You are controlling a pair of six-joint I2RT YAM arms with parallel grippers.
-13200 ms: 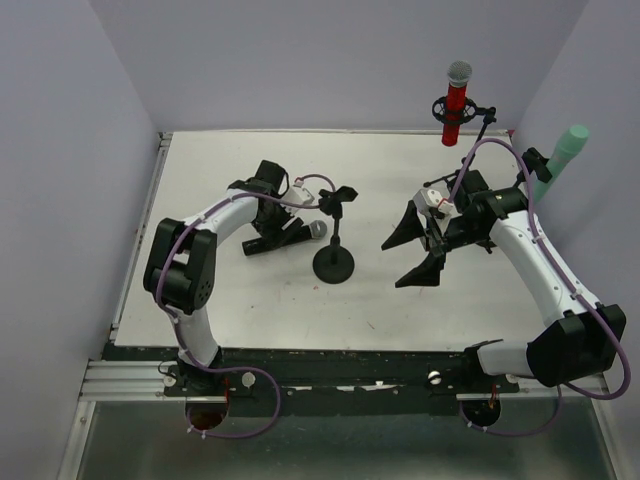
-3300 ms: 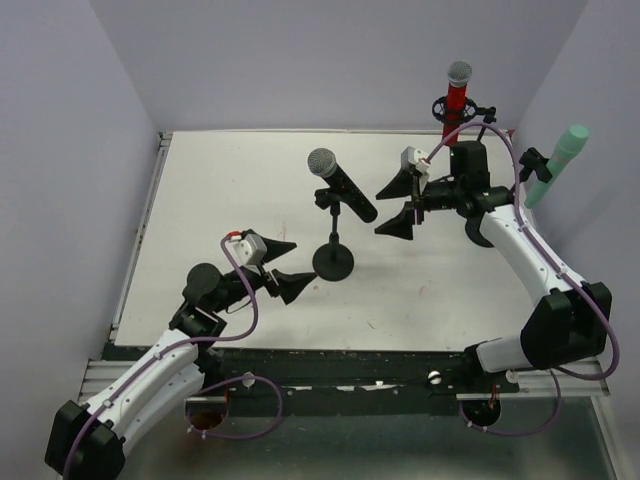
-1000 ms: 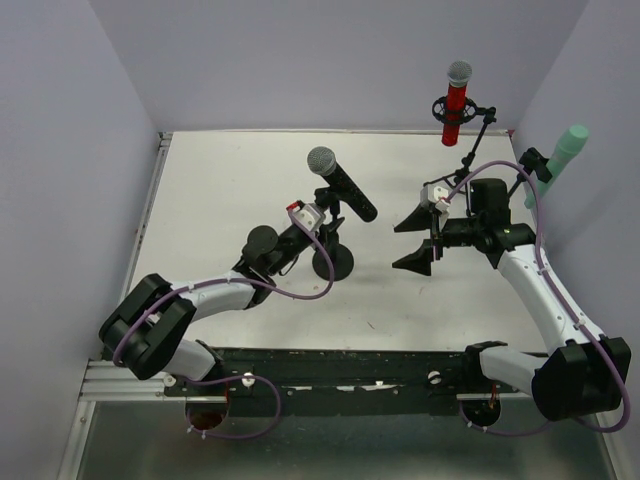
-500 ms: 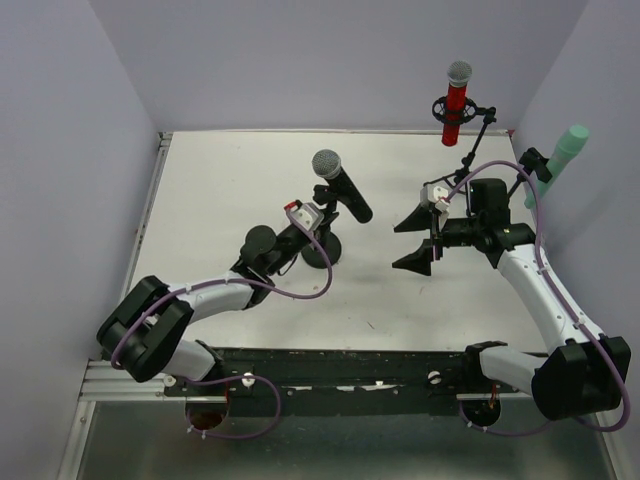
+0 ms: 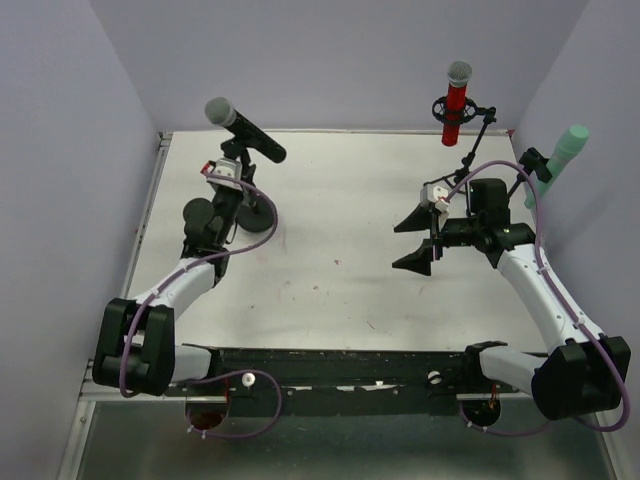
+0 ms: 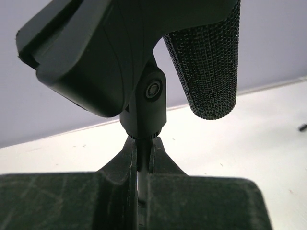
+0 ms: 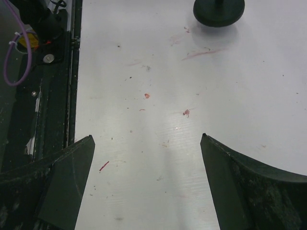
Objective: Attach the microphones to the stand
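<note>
While the left hand [image 6: 142, 154] pinches the thin stand post [image 6: 142, 184] beneath the clipped black microphone [image 5: 245, 128], the right hand [image 5: 418, 238] hovers wide open over the worktop [image 5: 330, 290].

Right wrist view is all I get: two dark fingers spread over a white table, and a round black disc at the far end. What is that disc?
Observer: The base of a small stand; a black microphone with a silver mesh head sits in its clip.
Operator: Is anything holding it?
Observer: Yes, the left arm's fingers are shut on its thin pole, just under the clip.
Operator: Any other microphones?
Observer: Two: a red microphone at the back and a mint-green microphone by the right wall, each in a clip.
</note>
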